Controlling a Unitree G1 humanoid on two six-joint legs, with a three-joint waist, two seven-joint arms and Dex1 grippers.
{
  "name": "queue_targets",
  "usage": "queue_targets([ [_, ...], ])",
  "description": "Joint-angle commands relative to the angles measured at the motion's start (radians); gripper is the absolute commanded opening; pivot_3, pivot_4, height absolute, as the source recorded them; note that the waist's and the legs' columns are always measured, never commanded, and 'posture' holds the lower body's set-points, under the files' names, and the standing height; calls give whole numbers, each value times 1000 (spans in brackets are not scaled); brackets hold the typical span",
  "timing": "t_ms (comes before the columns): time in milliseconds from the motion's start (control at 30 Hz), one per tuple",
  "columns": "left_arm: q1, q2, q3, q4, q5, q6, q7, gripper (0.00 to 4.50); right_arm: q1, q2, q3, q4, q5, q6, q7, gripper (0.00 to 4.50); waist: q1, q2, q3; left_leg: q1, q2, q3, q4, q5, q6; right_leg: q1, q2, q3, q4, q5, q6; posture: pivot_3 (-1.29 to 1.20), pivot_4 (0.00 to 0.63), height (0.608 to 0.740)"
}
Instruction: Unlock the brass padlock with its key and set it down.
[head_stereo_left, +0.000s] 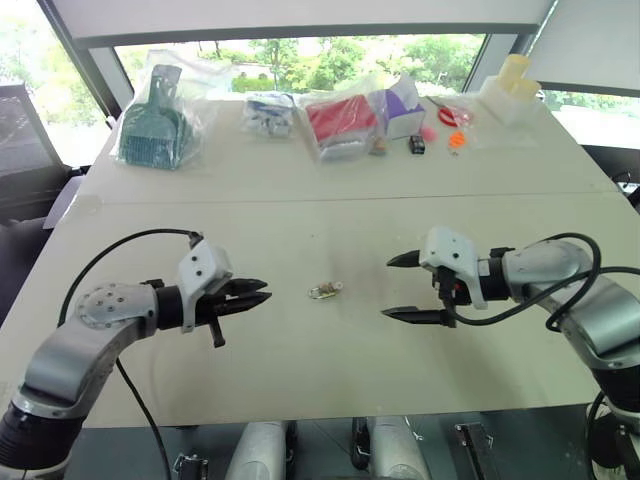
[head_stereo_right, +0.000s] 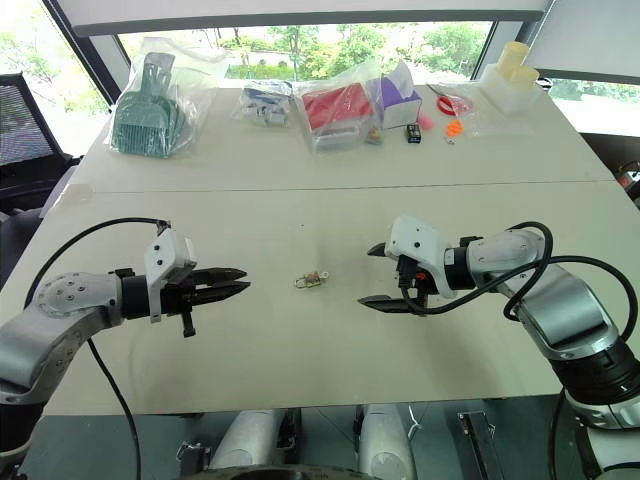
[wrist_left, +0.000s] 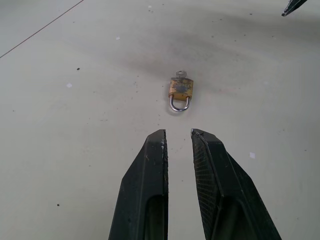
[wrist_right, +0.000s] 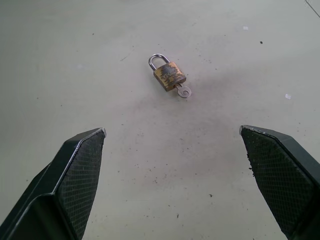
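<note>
On the bare table (head_stereo_left: 300, 380) between the two arms, the padlock (head_stereo_left: 322, 291) lies flat and untouched, with the key (wrist_right: 183, 91) seated in the base of its brass body. From the padlock, the left gripper (head_stereo_left: 262, 293) sits at about nine o'clock and the right gripper (head_stereo_left: 398, 287) at about three o'clock, both near it but clear of it. The shackle loop points toward the left gripper and the key head toward the right one.

Risks, as judged from this layout:
- The padlock is very small against the fingers; a closing pinch that lands off-centre would likely skid it across the smooth top rather than lift it.
- The key projects only slightly, so a grip that catches its edge could pull it out of the lock or twist the whole lock instead of turning the key.
- Both grippers converging on one small item could collide fingertip to fingertip.
- The shackle appears seated, so I judge the lock not yet opened.

Pose: the left arm reaches in from the left edge, forearm roughly level, its fingers (wrist_left: 150, 175) nearly together with a narrow gap and gripping nothing. The right arm bends in from the right, wrist angled down toward the table, its fingers (wrist_right: 80, 165) spread wide apart and empty.
</note>
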Motion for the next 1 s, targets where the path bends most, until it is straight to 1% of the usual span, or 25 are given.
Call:
queue_targets([
  [33, -13, -6, -10, -38, -5, 4, 8, 764, -14, 8, -14, -26, 7, -9, -3, 4463, 0, 0, 0, 0, 0, 0, 0, 0, 0, 0, 0, 0, 0, 0, 0, 0, 150, 740],
  [233, -12, -11, -65, -42, 31, -38, 3, 764, -13, 15, -9, -28, 2, -10, -11, 4463, 0, 0, 0, 0, 0, 0, 0, 0, 0, 0, 0, 0, 0, 0, 0, 0, 150, 740],
  [300, -20, -30, -78, -31, 44, -59, 11, 764, -12, 16, -8, -31, 2, -9, -14, 4463, 0, 0, 0, 0, 0, 0, 0, 0, 0, 0, 0, 0, 0, 0, 0, 0, 150, 740],
  [367, -33, -66, -115, 8, 100, -122, 27, 764, -8, 19, -5, -33, 1, -9, -19, 4463, 2, 0, 0, 0, 0, 0, 0, 0, 0, 0, 0, 0, 0, 0, 0, 0, 150, 740],
  [467, -69, -137, -202, 103, 205, -222, 61, 1572, -7, 27, 3, -37, -4, -10, -28, 4500, 3, 0, 0, 0, 0, 0, 0, 0, 0, 1, 0, 0, 0, 0, 0, 0, 150, 740],
  [633, -123, -230, -283, 211, 284, -297, 71, 3846, -7, 33, 8, -38, -10, -12, -37, 4500, 1, 0, 0, 0, 0, 0, 0, 0, 0, 1, 0, 0, 0, 0, 0, 0, 150, 740],
  [700, -147, -257, -309, 254, 313, -319, 72, 4485, -6, 34, 10, -39, -13, -12, -42, 4500, 1, 0, 0, 0, 0, 0, 0, 0, 0, 1, 0, 0, 0, 0, 0, 0, 150, 740],
  [833, -188, -324, -327, 358, 349, -353, 94, 4485, 6, 32, 4, -52, -13, -9, -50, 4500, 1, 0, 0, 0, 0, 0, 0, 0, 0, 1, 0, 0, 0, 0, 1, 0, 150, 740],
  [1000, -223, -374, -361, 458, 388, -399, 84, 4485, 10, 35, 6, -61, -14, -4, -61, 4500, 1, -1, 0, 0, 0, 0, 0, 0, 0, 1, 0, 0, 0, 0, 1, 0, 150, 740],
])
